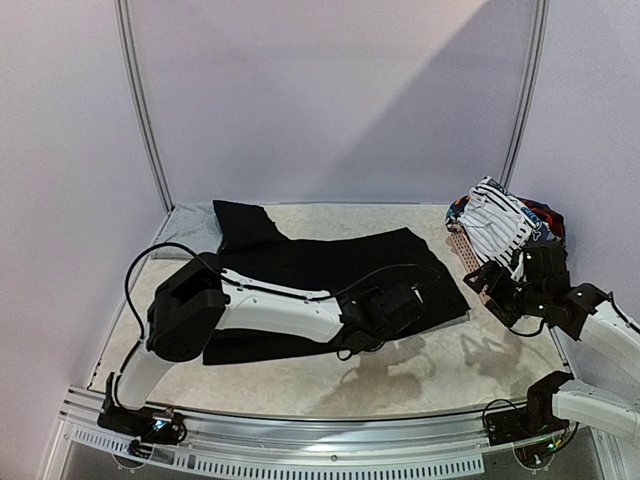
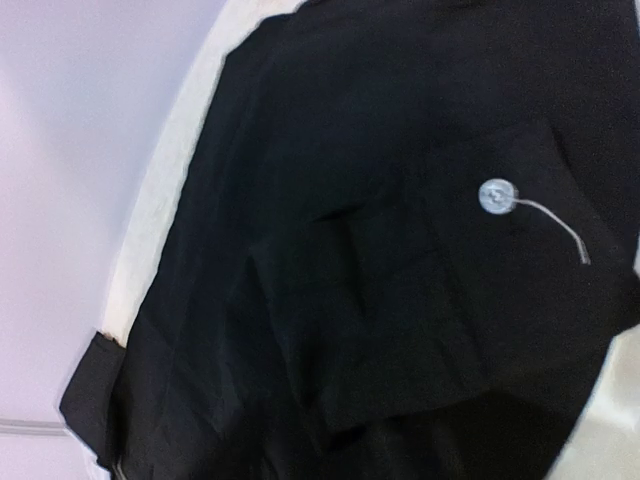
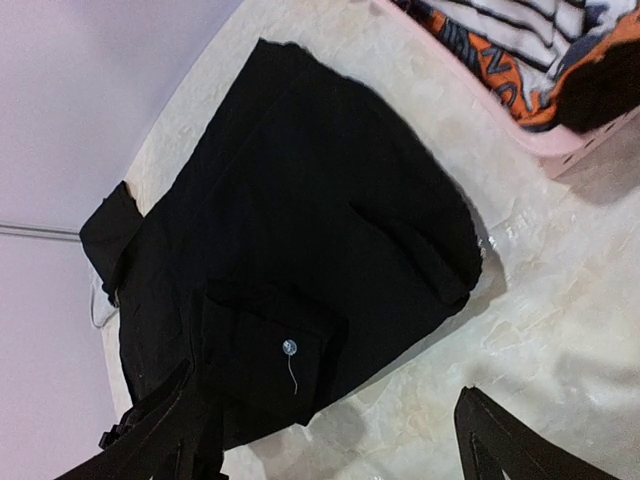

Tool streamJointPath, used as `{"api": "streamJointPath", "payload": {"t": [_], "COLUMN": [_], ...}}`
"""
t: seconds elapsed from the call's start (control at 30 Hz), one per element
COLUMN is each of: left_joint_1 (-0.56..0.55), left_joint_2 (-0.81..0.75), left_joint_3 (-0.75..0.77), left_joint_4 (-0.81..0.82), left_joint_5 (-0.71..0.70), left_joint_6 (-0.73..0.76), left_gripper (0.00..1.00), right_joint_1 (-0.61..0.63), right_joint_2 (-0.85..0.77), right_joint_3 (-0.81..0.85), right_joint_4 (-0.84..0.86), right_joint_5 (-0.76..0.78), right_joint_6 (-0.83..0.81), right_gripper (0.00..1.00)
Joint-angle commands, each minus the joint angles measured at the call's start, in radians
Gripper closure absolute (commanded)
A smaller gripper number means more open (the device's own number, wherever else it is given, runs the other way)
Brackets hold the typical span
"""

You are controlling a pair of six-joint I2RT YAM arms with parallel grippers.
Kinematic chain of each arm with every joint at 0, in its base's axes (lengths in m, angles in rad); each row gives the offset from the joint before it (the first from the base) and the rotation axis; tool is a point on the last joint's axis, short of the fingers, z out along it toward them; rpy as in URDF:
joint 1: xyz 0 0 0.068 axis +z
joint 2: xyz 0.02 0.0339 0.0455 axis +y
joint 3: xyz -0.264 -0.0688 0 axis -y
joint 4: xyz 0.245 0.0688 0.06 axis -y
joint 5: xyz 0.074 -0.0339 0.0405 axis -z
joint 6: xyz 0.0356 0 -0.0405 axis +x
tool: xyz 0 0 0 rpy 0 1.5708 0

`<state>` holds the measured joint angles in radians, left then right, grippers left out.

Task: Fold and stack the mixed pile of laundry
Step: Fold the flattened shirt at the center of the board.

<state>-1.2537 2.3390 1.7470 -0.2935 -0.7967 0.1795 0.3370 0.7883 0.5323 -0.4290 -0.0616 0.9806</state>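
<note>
Trousers [image 1: 330, 260], black and large, spread flat on the table [image 1: 420, 370] from centre out toward 9 o'clock, presumably laid out alone to be folded first. Left gripper [image 1: 385, 315] low over the cloth near its 4 o'clock corner, close above a buttoned pocket [image 2: 470, 280] with a loose thread. Jaws outside its own view and lost against the black from above, so cannot tell whether spread or pressed together. Right gripper [image 3: 325, 385] at 3 o'clock, jaws spread wide and holding nothing, fingers [image 3: 160, 430] aimed at the trousers' near edge, probably ready to take a hem. Rest of the pile heaped in the pink basket [image 1: 462, 250] at 2 o'clock: white black-striped piece [image 1: 500, 225] on top, orange printed fabric [image 3: 470, 55] beside it. Light grey see-through plastic bin at 10 o'clock, touching the trousers' far corner.
</note>
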Motion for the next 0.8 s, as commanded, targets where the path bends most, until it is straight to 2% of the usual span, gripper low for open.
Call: {"api": "streamJointPath", "payload": {"t": [0.0, 0.07, 0.23, 0.37, 0.53, 0.77], "left_joint_1": [0.01, 0.013, 0.023, 0.047, 0.071, 0.101], "left_joint_2": [-0.073, -0.129, -0.286, -0.42, -0.56, -0.681], "left_joint_3": [-0.077, -0.129, -0.251, -0.364, -0.496, -0.658], "left_joint_4": [-0.067, -0.066, -0.065, -0.05, -0.027, 0.015], "left_joint_5": [0.12, 0.161, 0.275, 0.355, 0.354, 0.334], "left_joint_6": [-0.112, -0.149, -0.231, -0.31, -0.384, -0.473], "left_gripper": [0.47, 0.37, 0.31, 0.29, 0.29, 0.29], "right_joint_1": [-0.004, -0.002, 0.045, 0.091, 0.103, 0.131], "right_joint_2": [0.082, 0.15, 0.274, 0.405, 0.497, 0.654], "right_joint_3": [-0.025, -0.024, -0.006, 0.027, 0.004, 0.025], "right_joint_4": [0.139, 0.179, 0.277, 0.318, 0.418, 0.564], "right_joint_5": [-0.124, -0.165, -0.207, -0.204, -0.209, -0.266], "right_joint_6": [-0.015, -0.025, -0.032, -0.036, 0.006, 0.029], "right_gripper": [0.12, 0.14, 0.21, 0.23, 0.29, 0.36]}}
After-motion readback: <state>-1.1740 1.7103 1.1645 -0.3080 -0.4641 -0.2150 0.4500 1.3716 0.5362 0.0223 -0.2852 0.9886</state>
